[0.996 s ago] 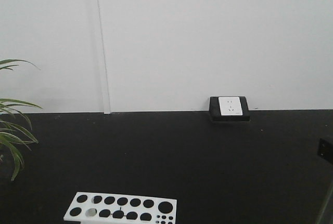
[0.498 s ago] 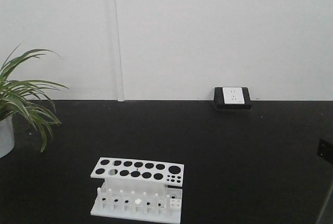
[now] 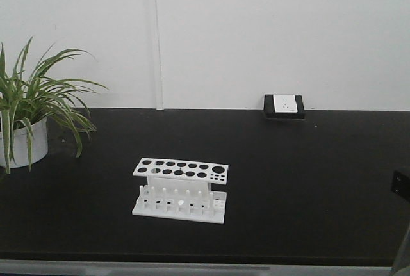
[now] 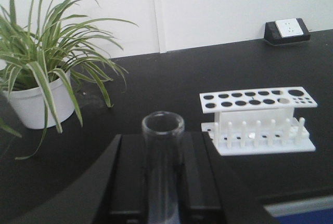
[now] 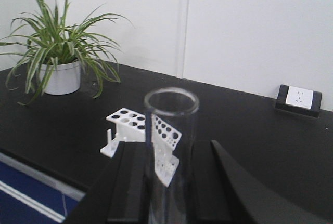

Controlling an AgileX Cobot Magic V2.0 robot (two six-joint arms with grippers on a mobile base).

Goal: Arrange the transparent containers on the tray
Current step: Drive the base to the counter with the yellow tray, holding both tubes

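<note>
The left tube [image 4: 163,174] is a slim cylinder of clear glass with a round open rim, through whose wall the dark tabletop [image 4: 156,83] shows. It stands upright in the left wrist view, rim at the top. The right tube [image 5: 170,167] is clear glass too, with a thicker-looking round rim, and a thin dark line runs down its near wall. It looks broader in its own view, though the pictures do not settle whether it really is. Each tube sits in the gap between the two black fingers of its tool. The left tool [image 4: 163,135] is clenched on the left tube, a finger close against either side and the rim standing clear above the fingertips. The right tool [image 5: 169,143] grasps the right tube the same way, with a good length of glass showing above its fingers. How deep either tube reaches into its tool is cut off by the bottom of the pictures. Both tools point out across the tabletop towards the white wall, held near its front edge, which shows at the lower right of the left wrist view and the lower left of the right wrist view. A white holed rack [image 3: 180,189] stands on the tabletop beyond both tools, well apart from the tubes: ahead and to the right of the left tool, and just behind the right tube as the right wrist camera sees it. A potted plant [image 3: 25,116] stands at the far left by the wall, and a wall socket [image 3: 284,105] sits where tabletop and wall meet.
</note>
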